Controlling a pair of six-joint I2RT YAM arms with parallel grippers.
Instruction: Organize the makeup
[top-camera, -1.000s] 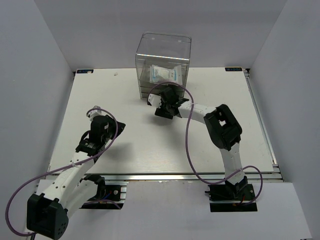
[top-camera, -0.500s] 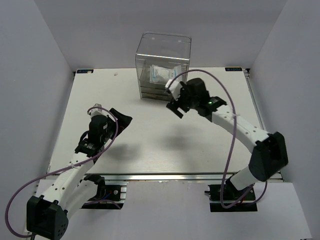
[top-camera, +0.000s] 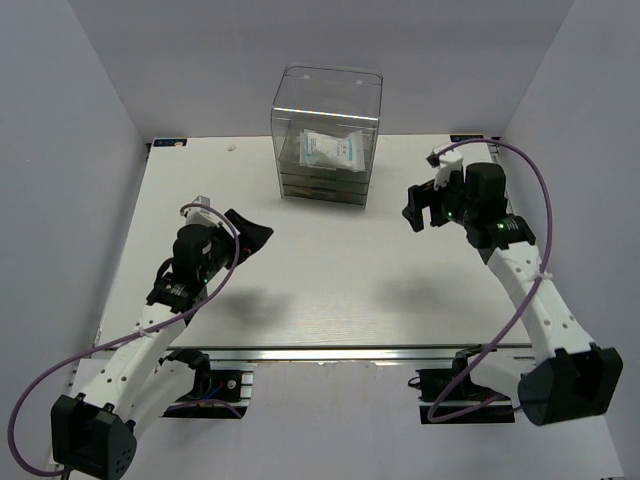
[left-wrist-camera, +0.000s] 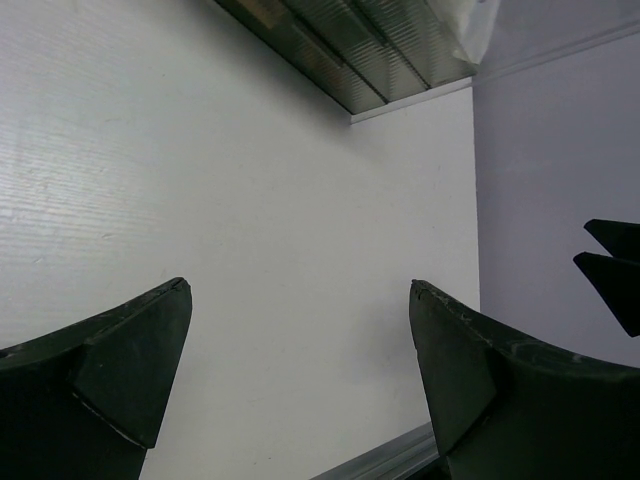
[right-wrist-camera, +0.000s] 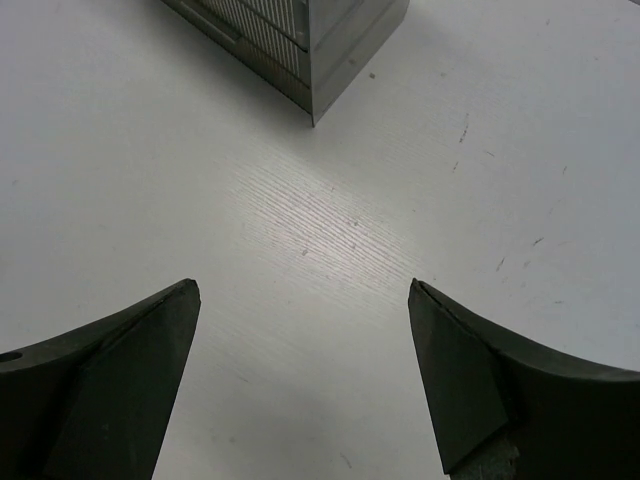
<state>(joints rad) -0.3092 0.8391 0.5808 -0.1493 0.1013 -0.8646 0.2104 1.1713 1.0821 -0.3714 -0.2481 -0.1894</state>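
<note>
The left gripper (top-camera: 250, 233) and the right gripper (top-camera: 422, 208) are both spread, holding nothing, above the table (top-camera: 320, 275). The packet (top-camera: 332, 150) lies inside the box (top-camera: 328, 95), on its upper level. A careless swing near the box could push it and shake the packet loose.
</note>
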